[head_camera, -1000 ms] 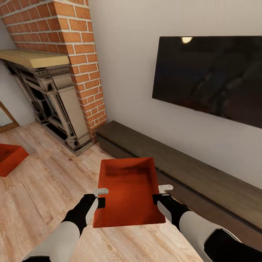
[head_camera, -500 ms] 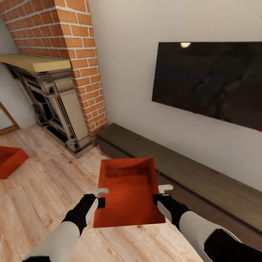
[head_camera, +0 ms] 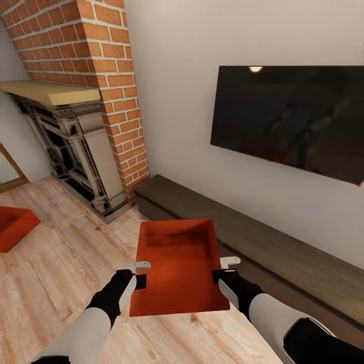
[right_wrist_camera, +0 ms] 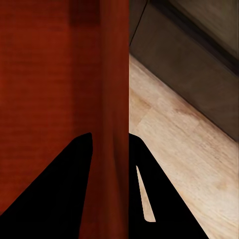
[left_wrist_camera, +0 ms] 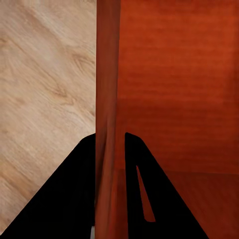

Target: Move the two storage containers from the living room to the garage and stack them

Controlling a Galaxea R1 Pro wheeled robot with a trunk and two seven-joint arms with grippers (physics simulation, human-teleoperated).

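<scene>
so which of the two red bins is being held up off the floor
The bin in the middle, gripped on both side walls by the left tool and right tool; the other bin sits on the wood floor.

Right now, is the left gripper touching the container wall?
Touching. In the left wrist view the left gripper has one finger on each side of the held container's side wall, pressed against it with no gap.

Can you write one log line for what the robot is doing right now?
place: living room | left gripper: shut on held container | right gripper: same | other container: on wood floor
</scene>
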